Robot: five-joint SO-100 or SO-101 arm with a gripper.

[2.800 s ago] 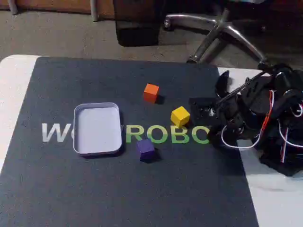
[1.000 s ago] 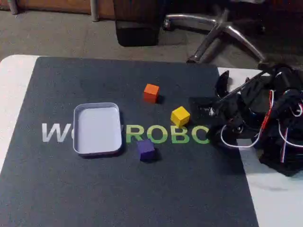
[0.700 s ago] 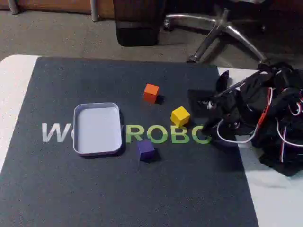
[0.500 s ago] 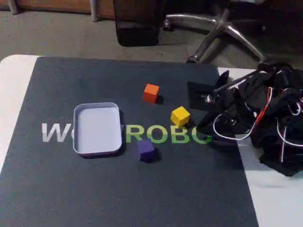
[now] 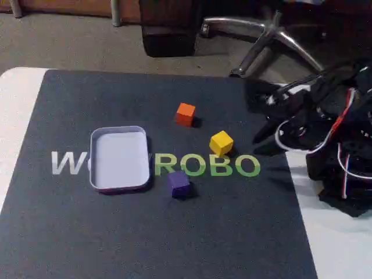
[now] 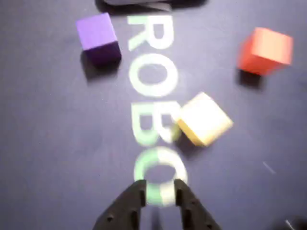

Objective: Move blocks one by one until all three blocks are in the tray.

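Fingers (image 6: 136, 199) nearly shut, empty, now raised off the mat, short of the small matte yellow cube (image 6: 204, 119); no block trayed.

The arm (image 5: 325, 125) is built of black plastic parts, blocky and angular. Thin white and red cables (image 5: 343, 145) loop loosely over its body. In the wrist view the gripper (image 6: 157, 194) shows two black tapering fingers (image 6: 129, 203) at 6 o'clock, matte and slightly blurred.
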